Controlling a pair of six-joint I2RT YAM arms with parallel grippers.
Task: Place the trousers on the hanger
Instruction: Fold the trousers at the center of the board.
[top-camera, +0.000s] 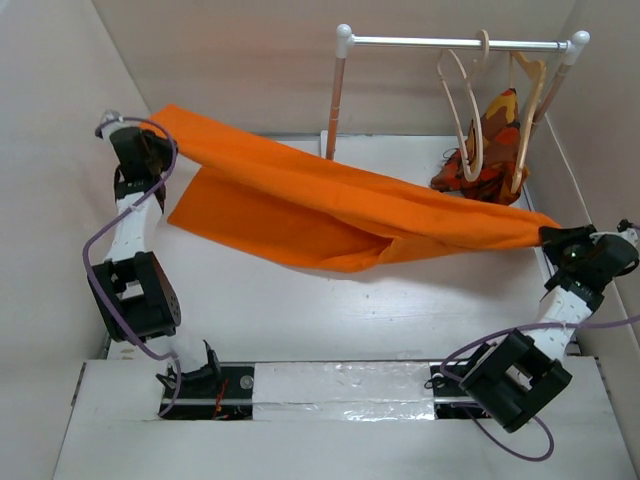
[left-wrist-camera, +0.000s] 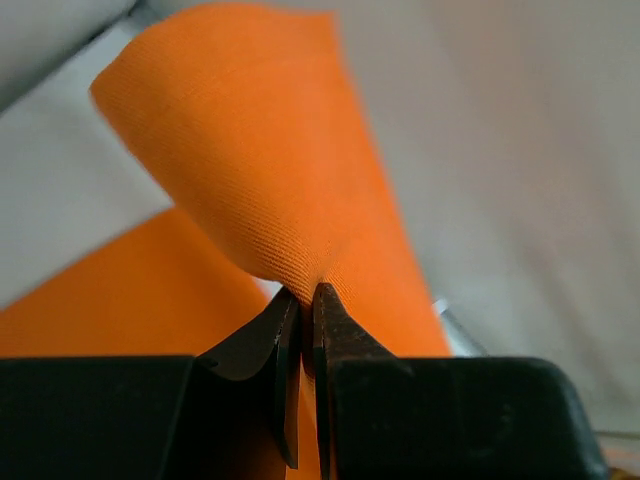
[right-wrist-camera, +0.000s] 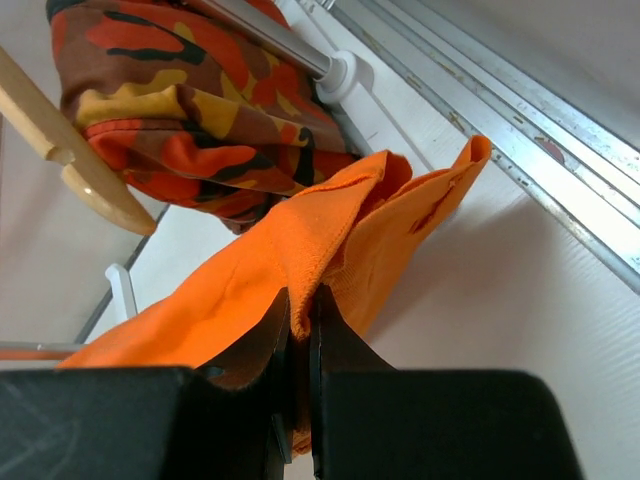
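The trousers (top-camera: 330, 205) hang stretched above the table, from far left to near right; the left gripper (left-wrist-camera: 305, 292) pinches one end, the right gripper (right-wrist-camera: 300, 298) the other (both clamped on cloth); the hanger (top-camera: 476, 160) hangs on the far-right rail (top-camera: 450, 42).

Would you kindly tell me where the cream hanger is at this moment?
In the top view, the cream hanger hangs from the rail at the far right, just left of the tan hanger carrying the patterned garment.

From the right wrist we see only part of the wooden hanger (right-wrist-camera: 70, 160) and patterned garment (right-wrist-camera: 190, 100); from the left wrist, the trousers (left-wrist-camera: 250, 150) blur at their far fold.
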